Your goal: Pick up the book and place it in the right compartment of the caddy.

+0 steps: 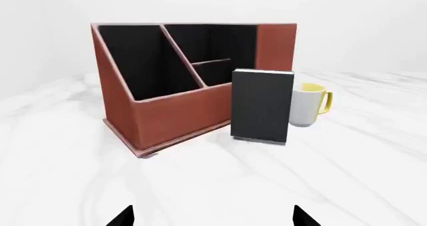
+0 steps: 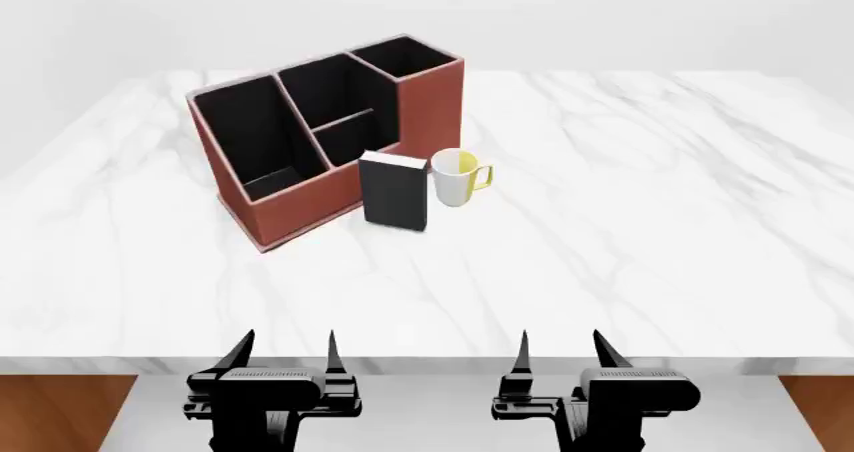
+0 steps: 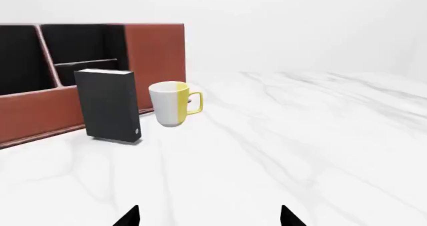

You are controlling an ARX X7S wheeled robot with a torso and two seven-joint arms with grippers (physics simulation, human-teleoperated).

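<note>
You are at the very start: nothing is picked up, and both arms sit at the near edge of the table (image 2: 667, 222), at the bottom of the head view. The next move, as I judge it, is a reach toward the book (image 2: 395, 192), and either arm has to travel well forward to get there.

The book stands upright just left of centre in the head view, right against the front wall of the caddy (image 2: 320, 142), with its white page edges facing up. The mug (image 2: 454, 178) stands just beside it on the right side of the frame, so you have little room on that flank. The right compartment (image 2: 406, 60) is the tall square cell at the upper end of the caddy, behind the book and the mug.

Your left gripper (image 2: 284, 352) is open, prongs spread wide and holding nothing; your right gripper (image 2: 561, 350) is the same. The book is well apart from both, far up the frame from the fingertips (image 2: 331, 347). In the left wrist view the book (image 1: 261, 106) sits right of centre; in the right wrist view it (image 3: 107, 106) sits at the left.
</note>
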